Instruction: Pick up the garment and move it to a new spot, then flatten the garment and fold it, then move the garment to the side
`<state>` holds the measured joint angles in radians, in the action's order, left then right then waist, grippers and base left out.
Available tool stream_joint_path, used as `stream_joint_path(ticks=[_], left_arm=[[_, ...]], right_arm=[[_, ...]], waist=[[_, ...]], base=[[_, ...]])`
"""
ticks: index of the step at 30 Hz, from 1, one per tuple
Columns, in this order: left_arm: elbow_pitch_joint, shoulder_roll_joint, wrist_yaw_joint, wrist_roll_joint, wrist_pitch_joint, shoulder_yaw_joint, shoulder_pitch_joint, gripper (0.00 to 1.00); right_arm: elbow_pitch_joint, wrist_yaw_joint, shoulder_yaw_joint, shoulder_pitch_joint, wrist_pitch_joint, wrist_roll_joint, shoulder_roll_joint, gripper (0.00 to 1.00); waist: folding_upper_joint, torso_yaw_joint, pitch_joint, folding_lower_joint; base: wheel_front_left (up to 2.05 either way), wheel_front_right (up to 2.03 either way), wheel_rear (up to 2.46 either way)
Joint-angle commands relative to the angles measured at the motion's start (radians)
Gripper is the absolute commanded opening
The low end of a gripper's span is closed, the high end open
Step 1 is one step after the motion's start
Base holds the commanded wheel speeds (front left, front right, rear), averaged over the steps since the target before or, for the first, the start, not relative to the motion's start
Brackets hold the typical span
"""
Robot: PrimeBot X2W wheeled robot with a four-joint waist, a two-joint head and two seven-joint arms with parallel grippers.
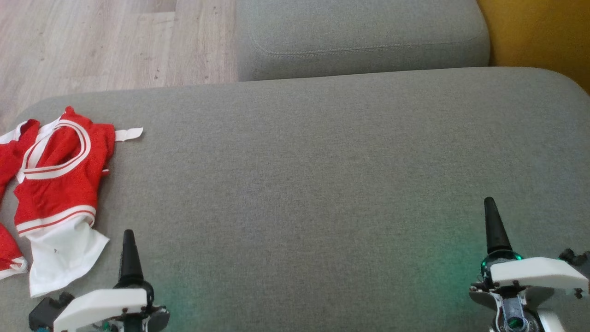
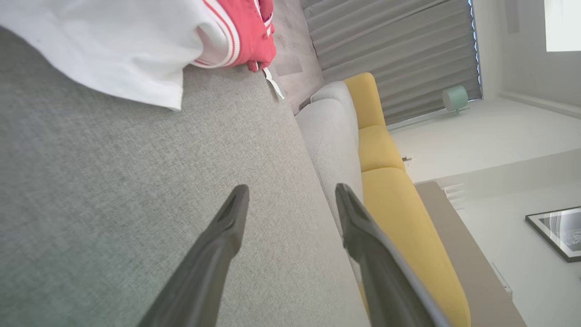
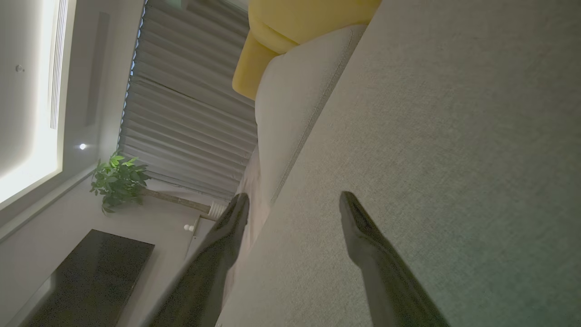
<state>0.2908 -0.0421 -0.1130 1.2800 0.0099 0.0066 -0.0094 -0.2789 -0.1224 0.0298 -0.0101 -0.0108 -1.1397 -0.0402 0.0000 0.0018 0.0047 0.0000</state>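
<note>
Garment point(image 1: 57, 184): red and white, crumpled in a heap at the left edge of the grey sofa cushion point(image 1: 322, 175), just beside the left jaws. Left jaws and right jaws both spread wide, empty. Looks light, limp, thin knit (likely to sag and bunch when lifted). Best hold, I judge: the striped hem band point(image 1: 55, 219) or the white panel point(image 1: 64, 258) at its loose edge.

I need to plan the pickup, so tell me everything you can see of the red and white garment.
The garment is soft red fabric with white striped trim, a white section nearest the robot and a white strip poking out. It lies crumpled, unfolded, at the left end of the grey sofa cushion, running out of frame. Nothing grips it.
</note>
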Motion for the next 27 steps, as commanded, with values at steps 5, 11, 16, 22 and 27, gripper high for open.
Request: stream_joint_path(ticks=[5, 11, 16, 22, 27], left_arm=[[-0.040, -0.015, 0.004, -0.098, -0.023, -0.003, -0.026, 1.00], [-0.042, -0.021, 0.007, -0.206, -0.044, -0.016, -0.023, 1.00], [-0.042, -0.028, 0.007, -0.280, -0.059, -0.028, -0.023, 1.00], [-0.039, -0.035, 0.008, -0.360, -0.077, -0.038, -0.021, 1.00], [-0.037, -0.040, 0.008, -0.421, -0.091, -0.043, -0.019, 1.00]], right_arm=[[0.049, -0.003, -0.028, -0.047, 0.026, 0.100, -0.012, 1.00], [0.052, -0.003, -0.043, -0.049, 0.046, 0.204, -0.012, 1.00], [0.052, -0.004, -0.043, -0.052, 0.061, 0.272, -0.009, 1.00], [0.057, -0.004, -0.061, -0.055, 0.079, 0.354, -0.008, 1.00], [0.059, -0.004, -0.078, -0.056, 0.094, 0.423, -0.008, 1.00]], waist=[[0.0000, -0.001, 0.000, 0.0000], [0.0000, -0.002, 0.000, 0.0000], [0.0000, -0.003, 0.000, 0.0000], [0.0000, -0.004, -0.001, 0.0000], [0.0000, -0.003, -0.001, 0.0000]], base=[[0.00, 0.00, 0.00], [0.00, 0.00, 0.00], [0.00, 0.00, 0.00], [0.00, 0.00, 0.00], [0.00, 0.00, 0.00]])
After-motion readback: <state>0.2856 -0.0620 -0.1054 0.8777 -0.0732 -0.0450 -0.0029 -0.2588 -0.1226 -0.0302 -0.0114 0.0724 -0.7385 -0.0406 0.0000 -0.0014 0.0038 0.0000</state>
